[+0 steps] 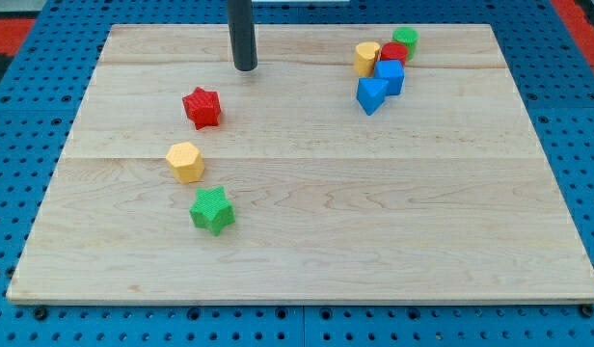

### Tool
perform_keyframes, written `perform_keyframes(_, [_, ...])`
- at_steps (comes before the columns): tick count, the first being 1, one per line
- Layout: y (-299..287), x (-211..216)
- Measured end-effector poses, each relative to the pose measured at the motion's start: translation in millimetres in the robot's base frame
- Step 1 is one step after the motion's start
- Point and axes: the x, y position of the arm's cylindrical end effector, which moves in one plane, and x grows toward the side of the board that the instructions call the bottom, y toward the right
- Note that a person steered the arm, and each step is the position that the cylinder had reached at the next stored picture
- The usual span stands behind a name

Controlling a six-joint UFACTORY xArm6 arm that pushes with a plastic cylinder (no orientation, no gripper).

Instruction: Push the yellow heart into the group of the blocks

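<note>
On the pale wooden table (307,241), my tip (245,68), a plain dark rod with no fingers, is behind and to the right of the red star block (202,107), while the yellow heart block (366,58) touches the green (406,40), red (393,52) and two blue blocks (382,85) at upper right.

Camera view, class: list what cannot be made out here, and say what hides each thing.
- Red block in the cluster: shape hidden by the blue block in front.
- Green block: lower part covered by the red one.
- Rod above my tip: cut off by the view's top edge.
- Yellow block: heart shape unclear, too small.
</note>
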Motion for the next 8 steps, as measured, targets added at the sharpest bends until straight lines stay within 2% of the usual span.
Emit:
perform_keyframes(1, [-53,17])
perform_keyframes(2, [-168,39])
perform_keyframes(3, [-187,57])
perform_keyframes(4, [-114,100])
perform_keyframes(5, [8,103])
perform_keyframes(6, [62,82])
perform_keyframes(7, [-17,94])
perform_keyframes(8, [-17,118])
